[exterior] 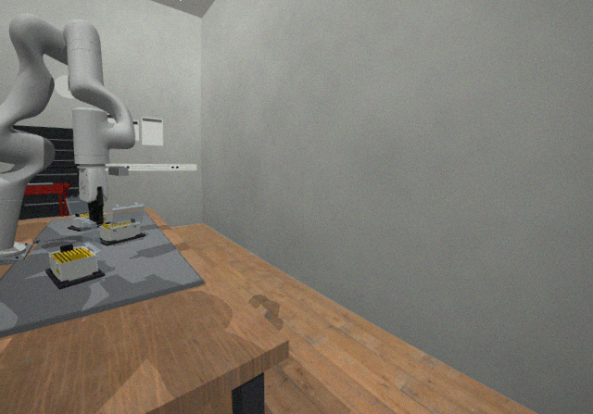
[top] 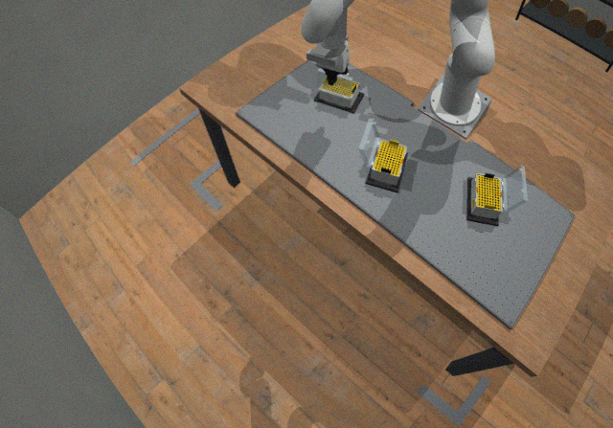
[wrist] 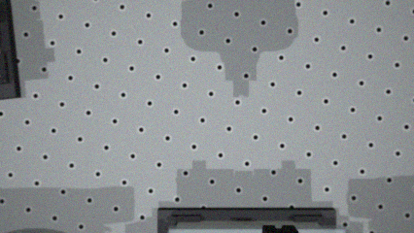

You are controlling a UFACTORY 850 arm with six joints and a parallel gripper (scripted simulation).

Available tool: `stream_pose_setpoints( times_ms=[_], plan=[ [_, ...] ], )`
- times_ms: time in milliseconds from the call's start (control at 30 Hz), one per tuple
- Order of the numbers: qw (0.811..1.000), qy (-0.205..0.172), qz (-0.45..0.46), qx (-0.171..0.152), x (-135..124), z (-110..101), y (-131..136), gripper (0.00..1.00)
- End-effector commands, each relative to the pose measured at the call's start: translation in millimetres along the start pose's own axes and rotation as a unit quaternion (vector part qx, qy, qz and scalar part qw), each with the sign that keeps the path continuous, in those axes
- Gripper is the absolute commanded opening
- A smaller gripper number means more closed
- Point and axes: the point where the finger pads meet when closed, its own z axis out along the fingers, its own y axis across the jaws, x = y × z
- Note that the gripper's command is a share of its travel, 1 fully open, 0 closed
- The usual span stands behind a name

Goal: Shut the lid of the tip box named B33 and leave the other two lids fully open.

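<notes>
Top view: the grey perforated breadboard plate [top: 346,166] is lying on the wooden worktop [top: 277,166], and three white tip boxes with yellow tip racks are sitting on it in a row. The dark two-fingered tool [top: 330,76] of the white arm is hanging with its fingers closed together, gripping nothing, just over the far edge of the end tip box [top: 338,90], the one farthest along the plate from the arm's round base flange [top: 455,109]. That box's rack is showing yellow under what may be a lowered clear lid; I cannot tell if it is latched. The middle tip box [top: 388,160] and the box nearest the plate's other end [top: 487,194] are each showing a clear lid standing up beside them.

Exterior view: the tool [exterior: 96,208] is pointing straight down at the farthest box from the camera. No sticker text is readable, so which box is B33 cannot be told.

Wrist view: the plate [wrist: 146,97] is filling the frame, and a dark holder edge [wrist: 245,214] is showing at the bottom.
</notes>
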Motion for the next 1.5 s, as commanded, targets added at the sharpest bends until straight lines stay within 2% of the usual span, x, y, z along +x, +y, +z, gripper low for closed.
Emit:
stream_pose_setpoints(
  times_ms=[0,633,1300,1467],
  plan=[
    [1.000,0.000,0.000,-0.001,-5,-1,1,0.00],
    [1.000,0.000,0.000,-0.001,-27,-4,1,0.00],
    [1.000,0.000,0.000,-0.001,-27,-4,1,0.00],
    [1.000,0.000,0.000,-0.001,-27,-14,1,0.00]
  ],
)
